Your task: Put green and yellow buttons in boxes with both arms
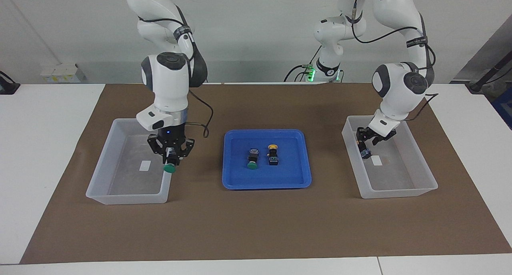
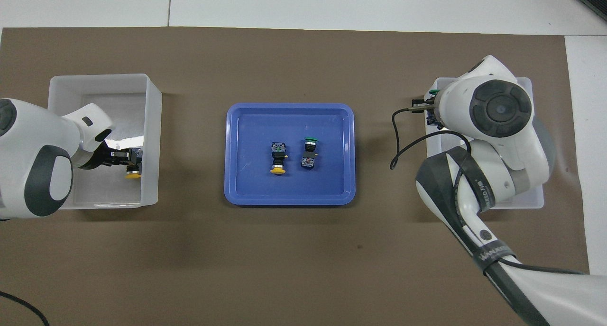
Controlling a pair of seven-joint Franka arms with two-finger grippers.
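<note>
While pinching the green button (image 1: 170, 168) in the right fingers (image 1: 166, 156) over the wall of the box (image 1: 128, 199) nearest the blue tray (image 1: 266, 184), shift inward before releasing. Cannot tell left fingers' state beside the yellow button (image 2: 133, 174) in the other box (image 1: 400, 193).

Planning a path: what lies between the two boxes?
The blue tray, holding one green button and one yellow button, lies between the boxes; both views show it.

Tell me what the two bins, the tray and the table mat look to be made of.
Bins: likely translucent whitish plastic with a frosted look; the mat shows dimly through the walls.
Tray: probably moulded plastic, opaque blue, slightly glossy, with rounded corners and a raised rim.
Mat: looks like brown kraft paper or thin card, matte, faintly creased; it could be another sheet material.
</note>
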